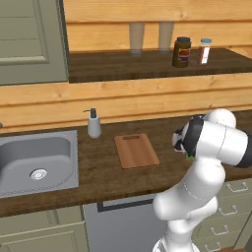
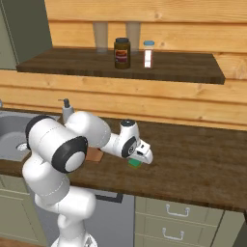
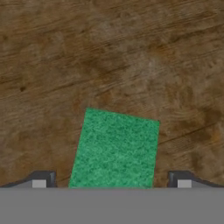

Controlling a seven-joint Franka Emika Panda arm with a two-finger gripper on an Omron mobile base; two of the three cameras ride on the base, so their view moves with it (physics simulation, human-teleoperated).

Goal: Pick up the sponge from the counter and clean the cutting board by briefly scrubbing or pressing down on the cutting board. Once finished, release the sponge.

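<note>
The green sponge (image 3: 116, 148) lies flat on the dark wood-grain counter (image 3: 109, 57), slightly turned. My gripper (image 3: 111, 181) is open just above it, one dark fingertip (image 3: 43, 179) on each side, neither touching it. From the right base view the hand (image 2: 142, 157) points down over the sponge (image 2: 135, 163), whose green edge peeks out below. The reddish-brown cutting board (image 1: 136, 150) lies to the left of the sponge, between it and the sink, its slot handle toward the wall. In the right base view my arm covers most of the cutting board (image 2: 94, 155).
An inset grey sink (image 1: 34, 162) is at the left, with a soap dispenser (image 1: 93, 124) at its back corner. Two jars (image 1: 181, 51) and two cups stand on the higher shelf. Drawers (image 2: 169, 212) sit under the counter's front edge.
</note>
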